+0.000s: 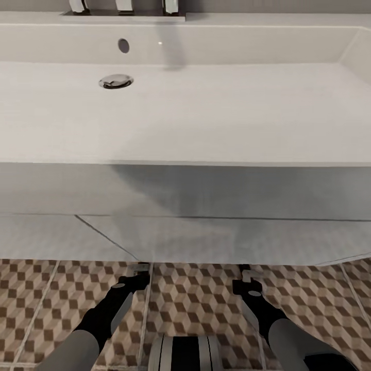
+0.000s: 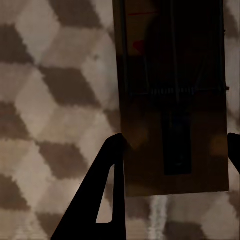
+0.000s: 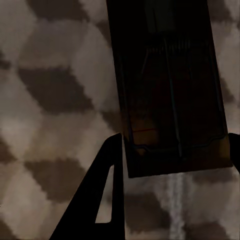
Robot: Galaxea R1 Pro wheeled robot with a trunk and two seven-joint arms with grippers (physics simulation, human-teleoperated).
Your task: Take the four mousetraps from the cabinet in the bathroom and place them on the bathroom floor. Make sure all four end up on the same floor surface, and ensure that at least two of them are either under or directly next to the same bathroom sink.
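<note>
The bathroom sink (image 1: pixel 185 118), a white rectangular basin on a boxy white drawer unit (image 1: pixel 206 237), is seen directly ahead in the head view. A chrome drain (image 1: pixel 116 81) is set in the basin's left part, with an overflow hole (image 1: pixel 123 45) above it and chrome tap fittings (image 1: pixel 123 6) at the back edge. The bathroom floor (image 1: pixel 196 299), tiled in a brown, beige and white cube pattern, is shown below the drawer unit.

Both arms are extended forward and down toward the base of the unit. The left gripper (image 1: pixel 140 269) and the right gripper (image 1: pixel 246 270) are positioned low over the tiles, just in front of the drawer unit.

In the left wrist view, the left gripper (image 2: pixel 175 150) is closed against the long edges of a mousetrap (image 2: pixel 172 95); the trap is pinched between the two fingers (image 2: pixel 107 170), flat side facing the camera, with floor tiles behind it.

In the right wrist view, the right gripper (image 3: pixel 175 150) is likewise pinching a second mousetrap (image 3: pixel 167 85) between its fingers (image 3: pixel 107 170), above the tiled floor.

Whether either trap touches the floor cannot be determined.
</note>
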